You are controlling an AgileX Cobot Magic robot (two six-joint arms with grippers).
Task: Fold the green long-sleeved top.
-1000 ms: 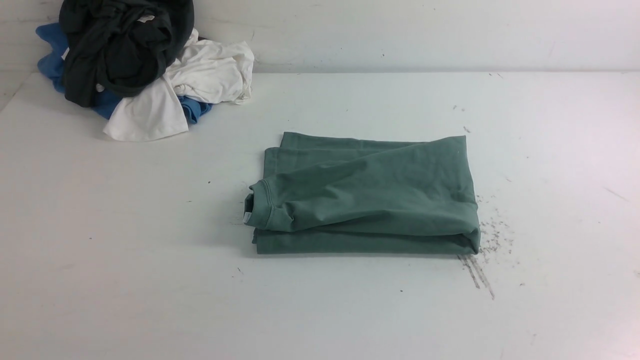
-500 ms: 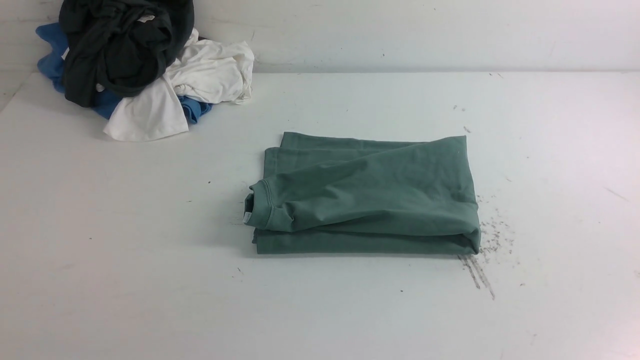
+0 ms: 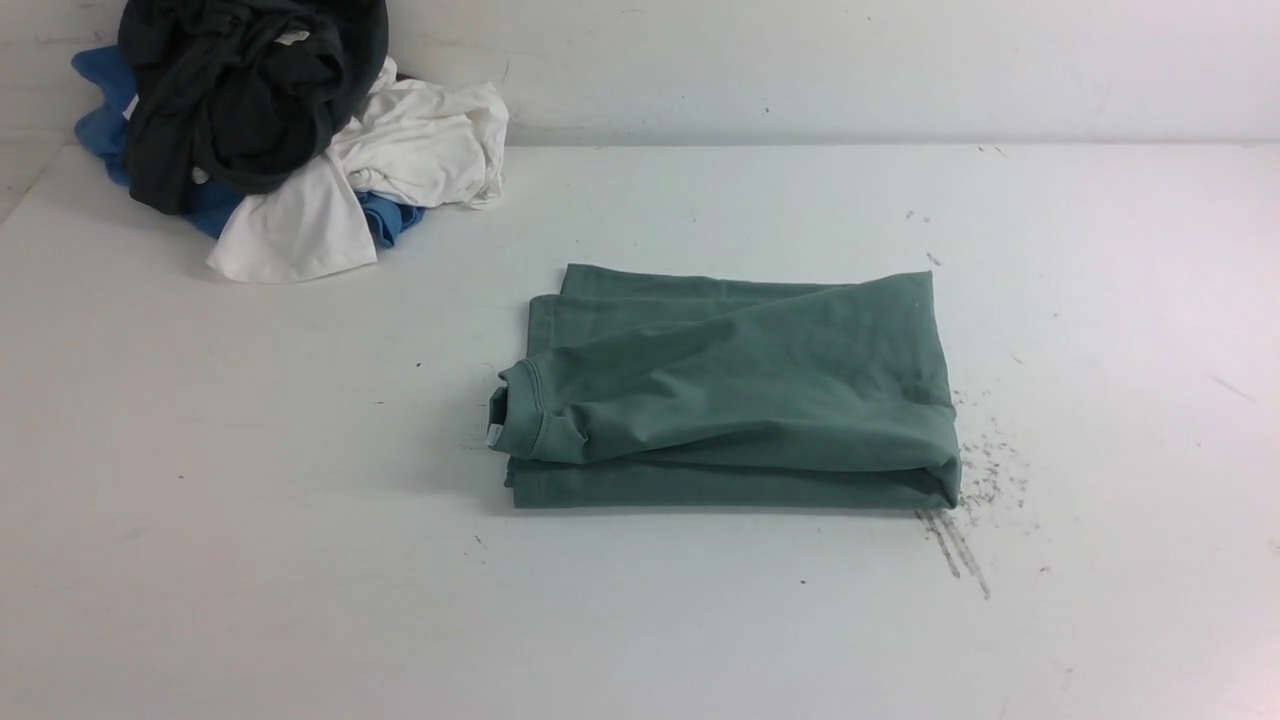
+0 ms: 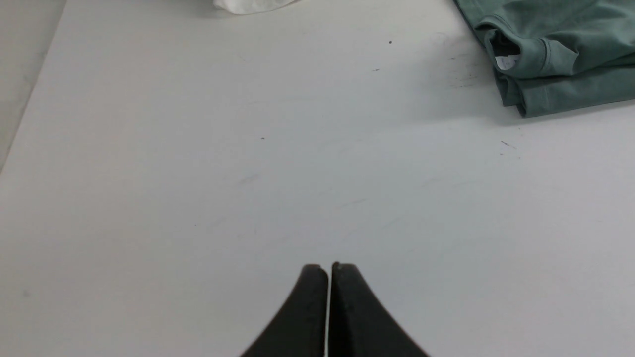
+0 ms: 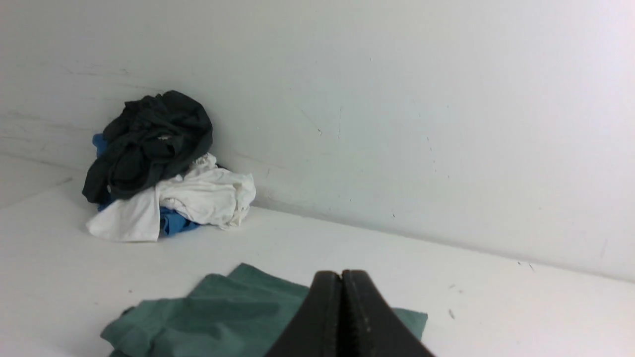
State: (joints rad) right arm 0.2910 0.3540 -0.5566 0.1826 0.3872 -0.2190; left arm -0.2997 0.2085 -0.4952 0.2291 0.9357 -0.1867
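Already our green long-sleeved top (image 3: 735, 390) lies folded into a flat rectangular bundle near the middle of the white worktop (image 3: 250, 560), its ribbed neck (image 3: 525, 410) and small white label (image 4: 507, 62) at the left end of the bundle. Nothing holds it. In the left wrist view our left fingers (image 4: 328, 270) are clenched together, empty, over bare worktop, with the top's neck end well ahead of them and off to one side. In the right wrist view our right fingers (image 5: 342, 277) are likewise pressed tight on nothing, and the top lies just beyond and below their tips, partly hidden behind them.

Dark scuff marks (image 3: 960, 545) streak the worktop just beside the top's near right corner. Farther out, in the far left corner against the wall (image 3: 850, 70), we see a loose heap: a very dark garment (image 3: 240, 100) on top, a white garment (image 3: 400, 150) spreading beneath it, and a blue garment (image 3: 100, 110) showing under both. That heap is well apart from the top and from both sets of fingers.
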